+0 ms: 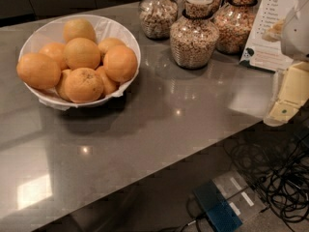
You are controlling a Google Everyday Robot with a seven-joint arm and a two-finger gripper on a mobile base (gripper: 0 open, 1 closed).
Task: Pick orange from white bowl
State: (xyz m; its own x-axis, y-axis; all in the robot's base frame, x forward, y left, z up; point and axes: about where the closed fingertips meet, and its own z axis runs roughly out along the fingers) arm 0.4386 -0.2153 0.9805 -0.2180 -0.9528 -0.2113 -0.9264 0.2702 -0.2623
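Observation:
A wide white bowl (126, 38) with a crinkled white liner sits at the back left of the grey counter (174, 124). It is piled with several oranges (82, 53); the nearest one at the front (84, 84) has dark speckles. My gripper (287, 100), white with pale yellow parts, is at the right edge of the view, over the counter's right end. It is far to the right of the bowl, touches no orange and holds nothing.
Three glass jars of cereal (194, 36) stand at the back of the counter, right of the bowl. A printed card (275, 23) leans behind the gripper. Below the counter's front edge lie tangled black cables (285, 178) and a blue box (218, 209) on the floor.

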